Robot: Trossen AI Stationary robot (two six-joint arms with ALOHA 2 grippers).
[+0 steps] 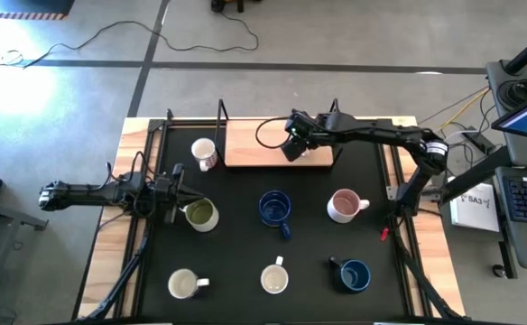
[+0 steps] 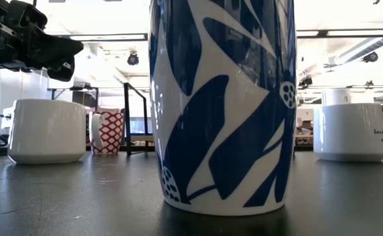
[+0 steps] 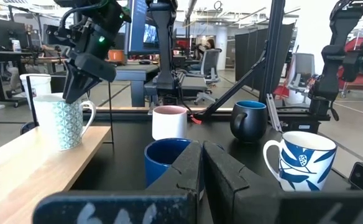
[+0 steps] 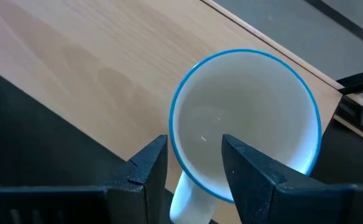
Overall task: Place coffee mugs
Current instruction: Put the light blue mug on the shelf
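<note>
Seven mugs show from above; right gripper (image 1: 296, 144) hangs over the wooden board (image 1: 245, 144), left gripper (image 1: 178, 191) waits beside the green mug (image 1: 200, 215), fingers seemingly pressed together. Right wrist view: fingers parted either side of the teal-rimmed mug's (image 4: 247, 121) wall, mug upright on the board. Placing step looks nearly done; next comes a straight lift clear of the rim.

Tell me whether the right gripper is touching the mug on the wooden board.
Cannot tell. The right wrist view shows the right gripper open, fingers straddling the wall of the blue-rimmed mug; no contact or gap shows plainly.
</note>
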